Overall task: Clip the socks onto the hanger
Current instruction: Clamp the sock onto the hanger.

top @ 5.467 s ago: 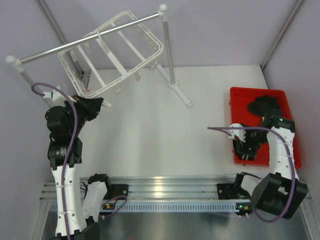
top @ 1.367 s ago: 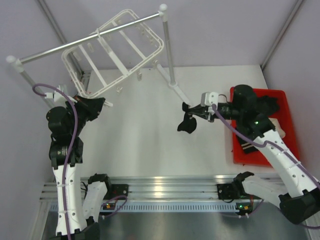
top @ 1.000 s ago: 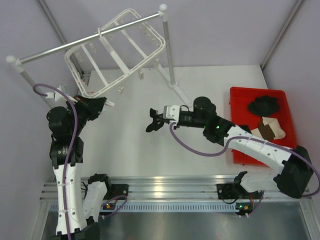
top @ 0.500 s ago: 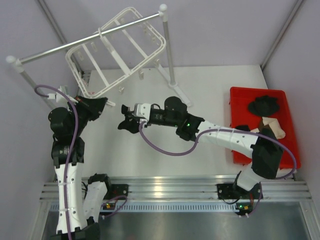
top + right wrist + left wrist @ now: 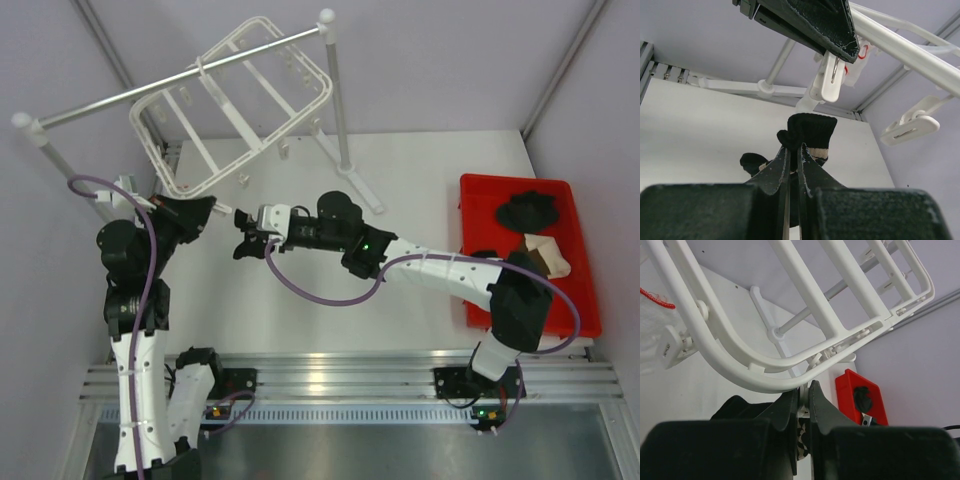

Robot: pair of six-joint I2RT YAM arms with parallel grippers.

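The white hanger (image 5: 232, 113) hangs tilted from the grey rail at the back left. My left gripper (image 5: 211, 208) is shut on one of the hanger's dangling clips (image 5: 803, 400) at the frame's lower edge (image 5: 740, 376). My right arm reaches far left, and its gripper (image 5: 252, 238) is shut on a black sock (image 5: 244, 246) with a pale band. In the right wrist view the sock's cuff (image 5: 810, 129) sticks up from the shut gripper (image 5: 794, 147), just below that held clip (image 5: 829, 82). It does not touch the clip. More socks (image 5: 528, 210) lie in the red bin.
The red bin (image 5: 478, 190) stands at the table's right edge. The grey rail (image 5: 180, 72) and its upright pole (image 5: 335, 100) carry the hanger, with the pole's foot (image 5: 362, 190) on the table. Another free clip (image 5: 910, 127) dangles right of the sock.
My right arm has swept left across the table with the sock, ending close to the left gripper. The left gripper has stayed shut on the clip.
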